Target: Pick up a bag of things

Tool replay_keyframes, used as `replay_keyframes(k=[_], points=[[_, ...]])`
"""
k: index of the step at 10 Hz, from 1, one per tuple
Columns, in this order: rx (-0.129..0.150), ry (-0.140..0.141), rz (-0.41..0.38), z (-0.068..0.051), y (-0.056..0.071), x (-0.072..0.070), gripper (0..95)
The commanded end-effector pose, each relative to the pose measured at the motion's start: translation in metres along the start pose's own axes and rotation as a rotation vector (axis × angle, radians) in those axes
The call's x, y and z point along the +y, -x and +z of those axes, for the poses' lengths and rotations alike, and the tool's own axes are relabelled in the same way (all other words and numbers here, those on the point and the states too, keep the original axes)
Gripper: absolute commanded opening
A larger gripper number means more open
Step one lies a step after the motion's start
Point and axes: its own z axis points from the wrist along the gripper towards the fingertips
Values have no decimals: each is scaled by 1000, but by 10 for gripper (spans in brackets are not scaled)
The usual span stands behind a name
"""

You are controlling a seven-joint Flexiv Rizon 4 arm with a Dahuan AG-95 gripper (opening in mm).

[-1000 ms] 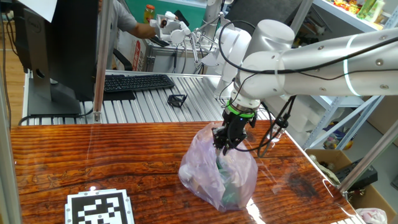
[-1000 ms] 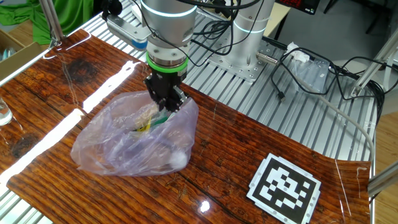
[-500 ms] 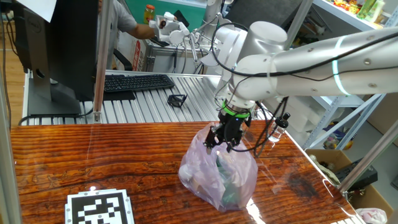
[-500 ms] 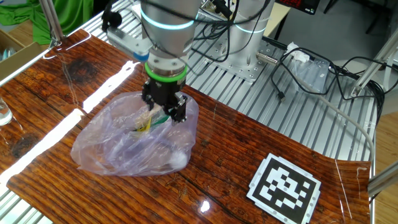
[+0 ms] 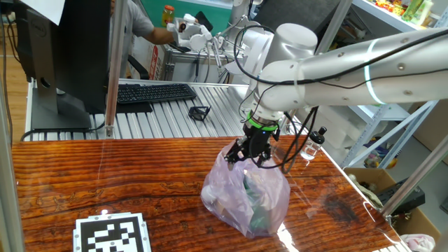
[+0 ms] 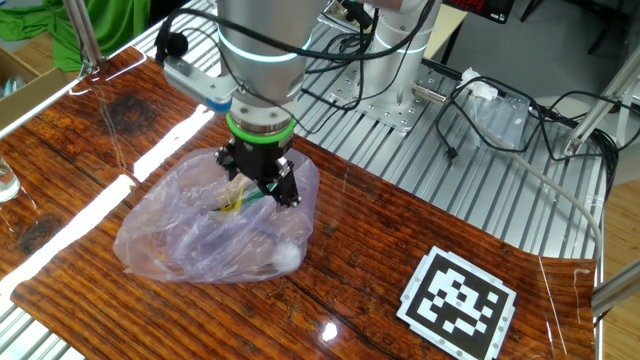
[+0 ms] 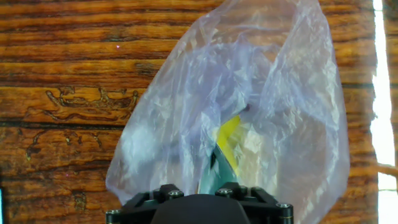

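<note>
The bag of things lies on the wooden desk, near the desk's edge that is next to the metal slatted surface. It is a thin, crinkly plastic bag of pale pink-lilac colour, and one can see through it. Greenish and yellow items show inside, and also something white and round in its lower part.

The pincer stands at the top of the bag, pointing down. Its black fingers are above the plastic at the bag's upper part, and the film lies loose below them. The fingers are fully open. In the hand view the bag fills the middle and its bottom rests on the desk.

A printed black and white marker lies flat on the desk, well apart from the bag.
</note>
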Motion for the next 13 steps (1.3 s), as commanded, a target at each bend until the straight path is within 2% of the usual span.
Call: replay_keyframes(k=[1,3,6,10,12,13], points=[[0,-2,8,4,2,3,950],[-1,-5,25,7,5,13,950],[-3,-43,22,10,11,26,950],[-9,-77,-9,16,17,27,950],[-16,-105,-32,19,18,25,950],[-17,-128,-48,19,19,23,950]])
